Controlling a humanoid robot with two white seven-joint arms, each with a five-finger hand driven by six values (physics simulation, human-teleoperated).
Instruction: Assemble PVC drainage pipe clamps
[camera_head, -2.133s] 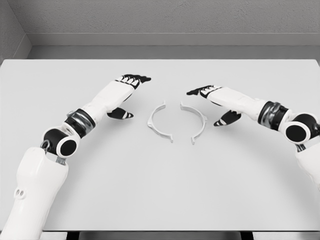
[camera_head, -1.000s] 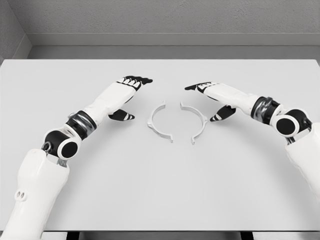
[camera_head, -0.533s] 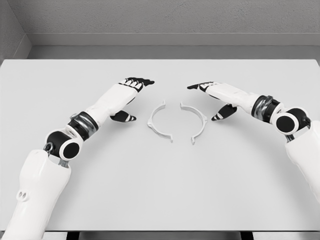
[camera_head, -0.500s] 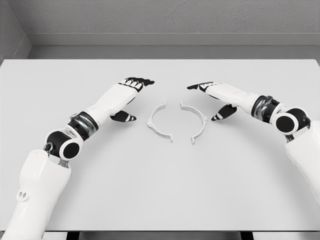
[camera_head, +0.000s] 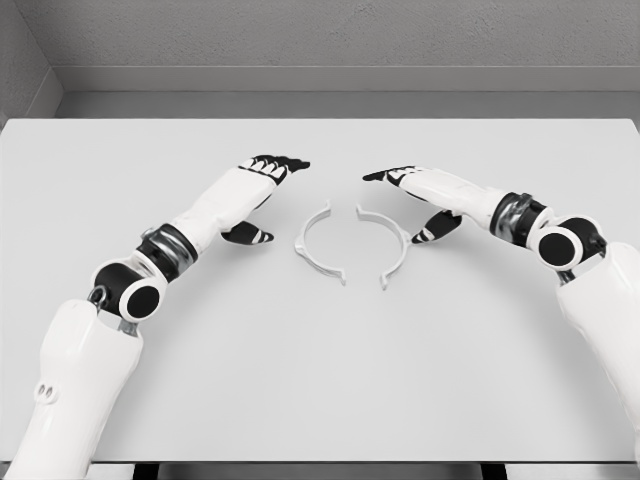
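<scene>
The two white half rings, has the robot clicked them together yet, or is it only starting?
Only starting. Nothing looks done: the left clamp half and the right clamp half lie apart on the table, curves facing each other. In hand: nothing. The left robot hand and right robot hand are open beside them, the right one very close to its half. Left to do: grasp both halves and join them.
</scene>
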